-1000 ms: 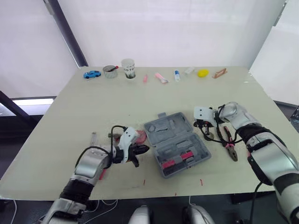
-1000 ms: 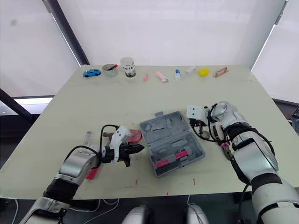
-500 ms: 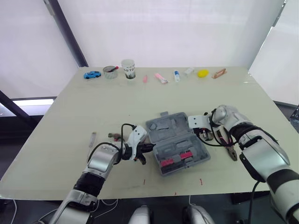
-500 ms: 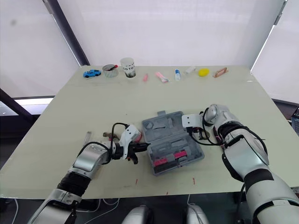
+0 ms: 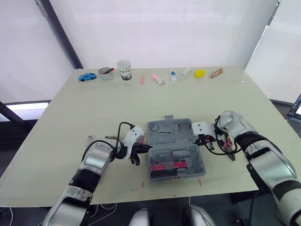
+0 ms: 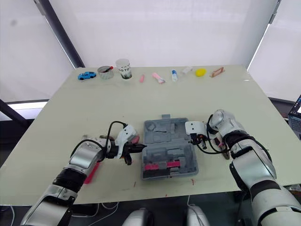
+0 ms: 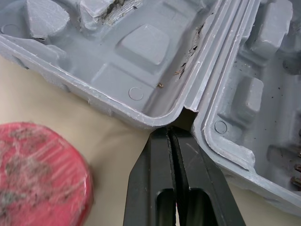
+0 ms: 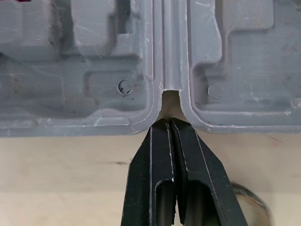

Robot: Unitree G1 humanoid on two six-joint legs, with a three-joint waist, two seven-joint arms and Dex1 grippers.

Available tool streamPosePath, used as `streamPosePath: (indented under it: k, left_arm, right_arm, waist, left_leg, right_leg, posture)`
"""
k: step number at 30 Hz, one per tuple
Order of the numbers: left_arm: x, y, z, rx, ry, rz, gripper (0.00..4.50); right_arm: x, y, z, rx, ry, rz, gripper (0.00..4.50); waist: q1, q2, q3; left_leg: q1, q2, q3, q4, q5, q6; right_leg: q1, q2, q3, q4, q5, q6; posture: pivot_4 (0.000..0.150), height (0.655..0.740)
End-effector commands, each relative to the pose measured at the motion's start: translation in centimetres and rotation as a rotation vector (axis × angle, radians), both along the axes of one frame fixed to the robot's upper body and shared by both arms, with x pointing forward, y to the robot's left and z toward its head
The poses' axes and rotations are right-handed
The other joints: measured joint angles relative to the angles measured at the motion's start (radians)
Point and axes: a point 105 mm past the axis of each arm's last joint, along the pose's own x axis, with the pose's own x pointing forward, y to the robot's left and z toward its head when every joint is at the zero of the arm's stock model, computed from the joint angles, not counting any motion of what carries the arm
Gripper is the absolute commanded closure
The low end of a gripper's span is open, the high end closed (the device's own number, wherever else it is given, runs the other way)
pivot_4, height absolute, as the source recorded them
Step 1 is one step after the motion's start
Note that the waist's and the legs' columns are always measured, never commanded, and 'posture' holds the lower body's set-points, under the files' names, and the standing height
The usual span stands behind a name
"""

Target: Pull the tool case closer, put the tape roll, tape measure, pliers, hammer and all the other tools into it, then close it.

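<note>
Grey moulded-plastic tool case (image 5: pixel 175 149) lies open, its recesses gritty.

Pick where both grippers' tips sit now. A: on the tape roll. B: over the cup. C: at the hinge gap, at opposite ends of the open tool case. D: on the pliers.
C: the wrist views show the left gripper and the right gripper, both shut, with tips at the notch between the two halves of the tool case.
</note>
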Motion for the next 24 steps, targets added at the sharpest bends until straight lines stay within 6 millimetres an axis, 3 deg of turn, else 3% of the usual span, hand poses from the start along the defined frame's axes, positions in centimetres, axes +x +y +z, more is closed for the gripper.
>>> streamPosePath:
  k: [1,9,24]
  left_arm:
    - [-1.5,-0.5,-0.5,0.008,0.030,-0.066,4.36]
    - [-3.9,-0.5,-1.0,0.022,0.069,-0.108,4.36]
    - [-6.5,0.3,-1.9,0.052,0.108,-0.114,4.36]
  right_arm:
    - [-0.9,1.4,0.6,0.057,0.012,0.050,4.41]
    - [-2.8,1.3,-0.6,0.068,0.047,0.051,4.41]
    - [-5.8,1.2,-1.5,0.083,0.108,0.056,4.41]
  waist:
    - [0.000,0.000,0.000]
    - [0.003,0.000,0.000]
    - [0.005,0.000,0.000]
  left_leg:
    - [0.000,0.000,0.000,0.000,0.000,0.000]
    - [0.000,0.000,0.000,0.000,0.000,0.000]
    - [0.001,0.000,0.000,0.000,0.000,0.000]
  right_leg:
    - [0.000,0.000,0.000,0.000,0.000,0.000]
    - [0.000,0.000,0.000,0.000,0.000,0.000]
    - [0.002,0.000,0.000,-0.001,0.000,0.000]
  posture:
    - [0.150,0.7400]
    - [0.150,0.7400]
    - [0.150,0.7400]
